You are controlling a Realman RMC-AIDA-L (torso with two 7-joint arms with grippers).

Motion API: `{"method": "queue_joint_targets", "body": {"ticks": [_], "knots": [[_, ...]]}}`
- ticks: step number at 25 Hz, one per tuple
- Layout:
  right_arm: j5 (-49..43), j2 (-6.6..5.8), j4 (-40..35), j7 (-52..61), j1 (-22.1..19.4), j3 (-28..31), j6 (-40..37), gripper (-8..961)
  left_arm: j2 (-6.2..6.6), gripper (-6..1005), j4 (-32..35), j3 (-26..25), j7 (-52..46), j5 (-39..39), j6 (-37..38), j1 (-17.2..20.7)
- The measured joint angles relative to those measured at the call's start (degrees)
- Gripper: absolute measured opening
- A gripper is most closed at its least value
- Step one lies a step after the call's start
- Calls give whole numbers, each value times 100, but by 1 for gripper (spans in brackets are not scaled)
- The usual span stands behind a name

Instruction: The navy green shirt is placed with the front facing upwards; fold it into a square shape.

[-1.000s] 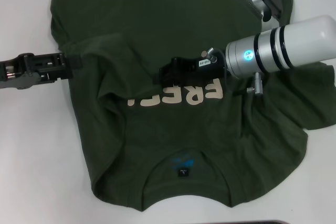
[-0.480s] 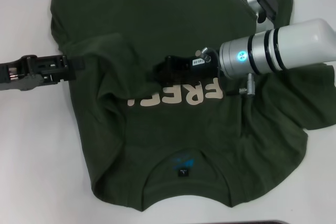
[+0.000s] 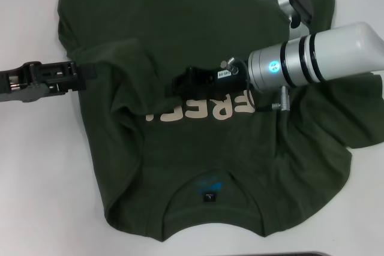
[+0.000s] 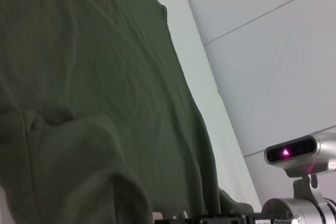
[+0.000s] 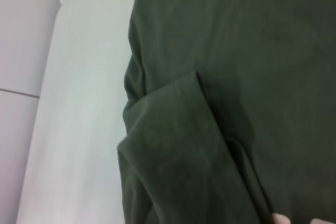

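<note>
The navy green shirt (image 3: 198, 22) lies front up on the white table (image 3: 36, 178), collar and neck label (image 3: 209, 196) nearest me. Its cream lettering (image 3: 198, 111) is partly covered by a fold on the left and by my right arm. My left gripper (image 3: 86, 71) sits low at the shirt's left edge, shut on bunched fabric beside the folded-in sleeve. My right gripper (image 3: 180, 82) reaches in from the right over the chest, just above the lettering. The right wrist view shows a folded flap (image 5: 173, 145) of the shirt (image 5: 236, 51). In the left wrist view, rumpled shirt cloth (image 4: 79, 77) fills the left part of the frame.
The shirt's right sleeve (image 3: 360, 118) spreads out under my right arm (image 3: 336, 49). Bare white table (image 5: 79, 103) lies to the left of the shirt and along the near edge. A thin dark edge (image 3: 288, 254) shows at the very front.
My right gripper has slid to the left across the chest, and its arm now covers more of the lettering. The left gripper has stayed in place.
</note>
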Motion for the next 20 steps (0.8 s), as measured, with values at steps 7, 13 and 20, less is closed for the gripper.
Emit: {"method": "queue_joint_targets", "body": {"ticks": [7, 13, 20], "knots": [[47, 0, 55, -3, 29, 9, -57, 293, -5, 689, 1, 0, 2, -1, 0, -4], [212, 0, 62, -5, 35, -5, -49, 293, -4, 689, -13, 0, 2, -1, 0, -5], [301, 0, 71, -79, 37, -77, -107, 269, 5, 688, -17, 0, 2, -1, 0, -5]]}}
